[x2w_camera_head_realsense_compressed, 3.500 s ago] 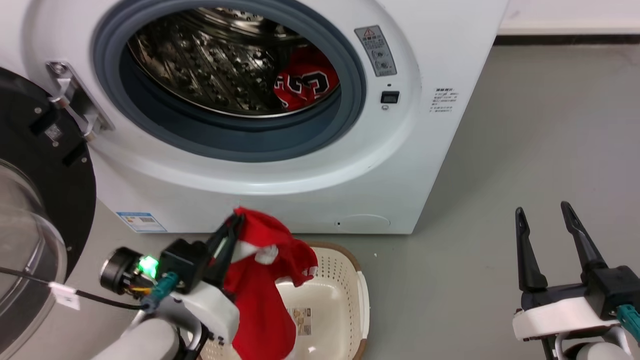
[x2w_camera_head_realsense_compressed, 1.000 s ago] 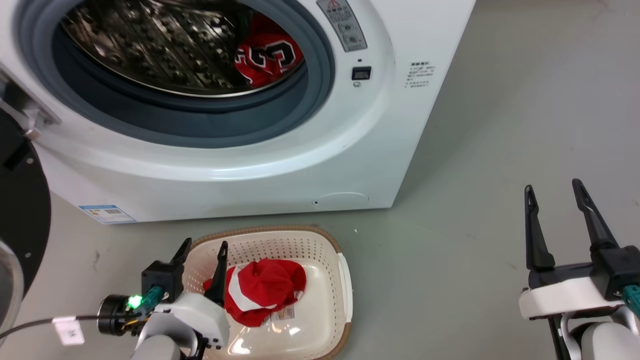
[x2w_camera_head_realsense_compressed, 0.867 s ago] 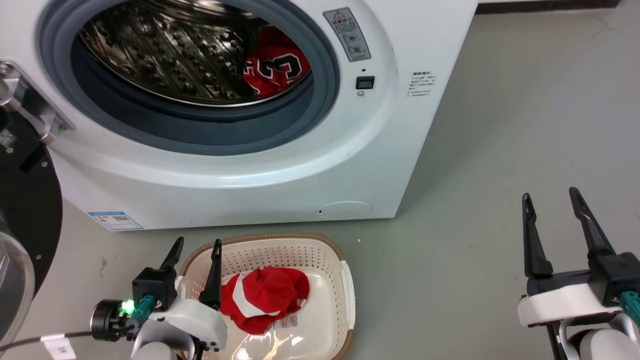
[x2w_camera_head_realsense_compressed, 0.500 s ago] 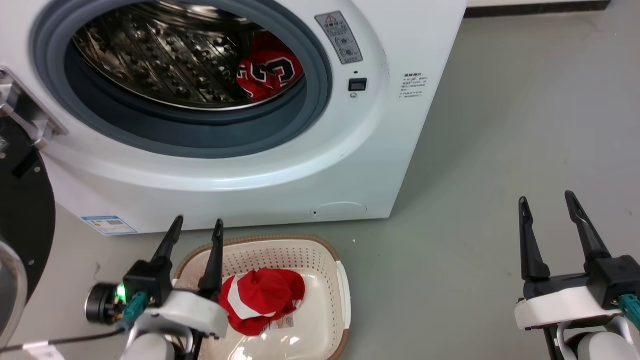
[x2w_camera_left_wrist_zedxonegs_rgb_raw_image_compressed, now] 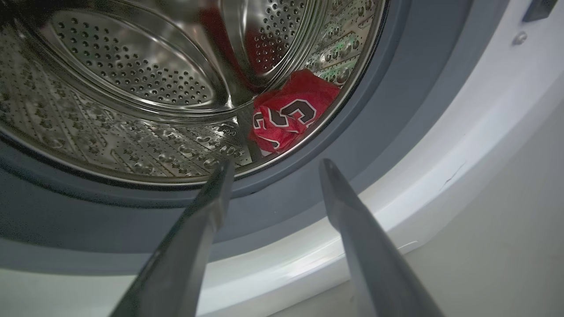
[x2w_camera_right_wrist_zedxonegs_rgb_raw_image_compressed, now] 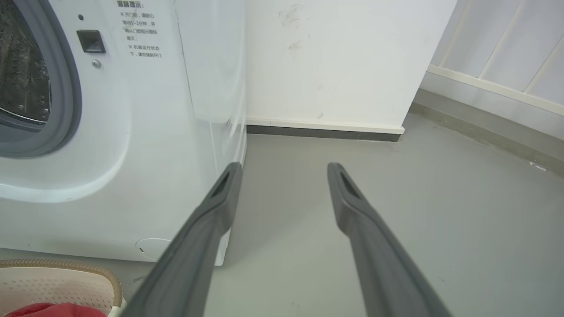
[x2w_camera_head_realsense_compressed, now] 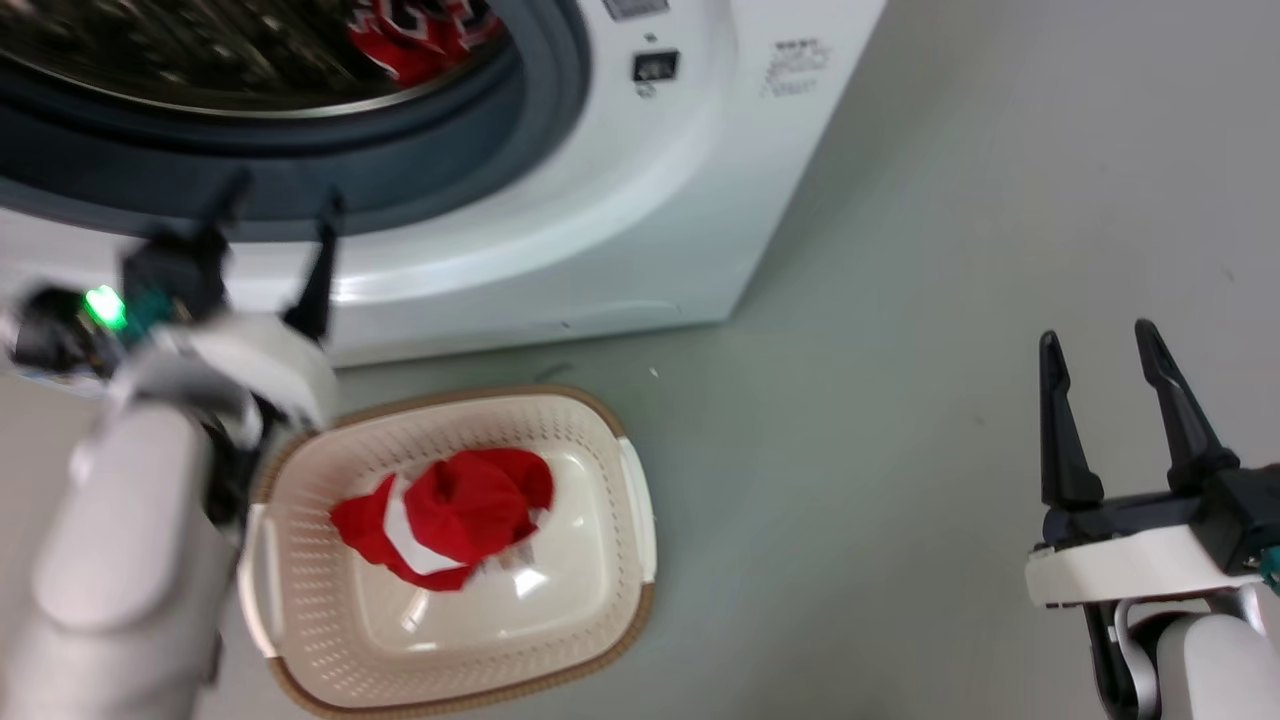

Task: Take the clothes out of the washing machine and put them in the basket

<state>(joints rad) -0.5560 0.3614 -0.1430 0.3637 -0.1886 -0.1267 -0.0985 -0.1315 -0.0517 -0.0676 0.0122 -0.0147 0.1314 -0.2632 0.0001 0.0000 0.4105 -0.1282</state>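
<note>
A red garment with white trim (x2w_camera_head_realsense_compressed: pixel 445 512) lies in the cream basket (x2w_camera_head_realsense_compressed: pixel 600 610) on the floor before the white washing machine (x2w_camera_head_realsense_compressed: pixel 620 200). A red jersey with black-and-white numerals (x2w_camera_left_wrist_zedxonegs_rgb_raw_image_compressed: pixel 286 116) rests low in the steel drum (x2w_camera_left_wrist_zedxonegs_rgb_raw_image_compressed: pixel 132 70), right of centre; its lower part shows in the head view (x2w_camera_head_realsense_compressed: pixel 415 35). My left gripper (x2w_camera_head_realsense_compressed: pixel 283 200) is open and empty, raised in front of the grey porthole rim, fingertips (x2w_camera_left_wrist_zedxonegs_rgb_raw_image_compressed: pixel 222 169) pointing into the drum. My right gripper (x2w_camera_head_realsense_compressed: pixel 1095 335) is open and empty, low at the right over bare floor, also seen as (x2w_camera_right_wrist_zedxonegs_rgb_raw_image_compressed: pixel 284 167).
The grey floor (x2w_camera_head_realsense_compressed: pixel 900 350) stretches right of the machine. A white wall with a dark skirting (x2w_camera_right_wrist_zedxonegs_rgb_raw_image_compressed: pixel 324 130) stands behind the machine's right side. The basket's brown rim (x2w_camera_right_wrist_zedxonegs_rgb_raw_image_compressed: pixel 66 264) lies close to the machine's base.
My left gripper let go of the red garment, which now lies in the basket, and moved open from the basket to the porthole. The camera has tilted down. My right gripper has moved slightly down and sideways.
</note>
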